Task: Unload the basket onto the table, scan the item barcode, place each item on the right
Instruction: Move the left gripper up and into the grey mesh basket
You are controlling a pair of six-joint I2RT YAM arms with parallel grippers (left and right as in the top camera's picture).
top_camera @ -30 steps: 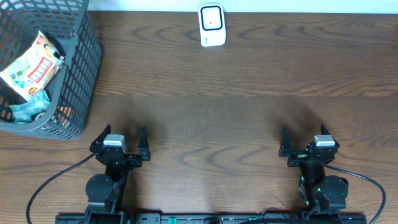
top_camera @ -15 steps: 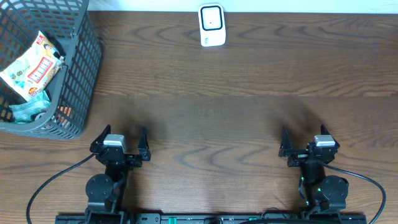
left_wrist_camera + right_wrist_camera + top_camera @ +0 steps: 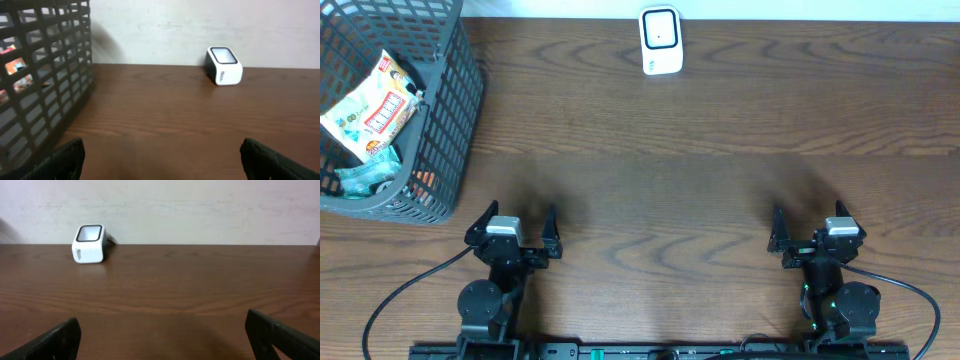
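The table [image 3: 720,140] is dark brown wood with wavy grain and a dull, smooth finish. At its far edge, close to the pale, faintly scuffed wall [image 3: 200,210], stands the barcode scanner [image 3: 660,40]. It is a small, glossy white plastic block with rounded corners, and a pale, black-rimmed window slopes across its top.

The wire basket [image 3: 450,120] sits at the far left corner. It is a dark grey grid of square openings under a thicker rim, with walls that lean outward. Inside lies the snack packet [image 3: 375,105], a crinkly, shiny bag printed in white, red and yellow, lying askew against the mesh. A crumpled teal wrapper [image 3: 360,178] is tucked just below it. Both are well apart from the scanner and from the arms.

The left gripper [image 3: 517,214] and the right gripper [image 3: 809,214] sit low at the near edge, well apart from each other. Both are matte black and angular, and each carries a small grey block on top. Their jaws are spread wide and hold nothing. In the wrist views the blunt black fingers [image 3: 65,159] show only at the bottom corners, with bare wood between them. Thin black cables [image 3: 400,300] curve away behind each arm.
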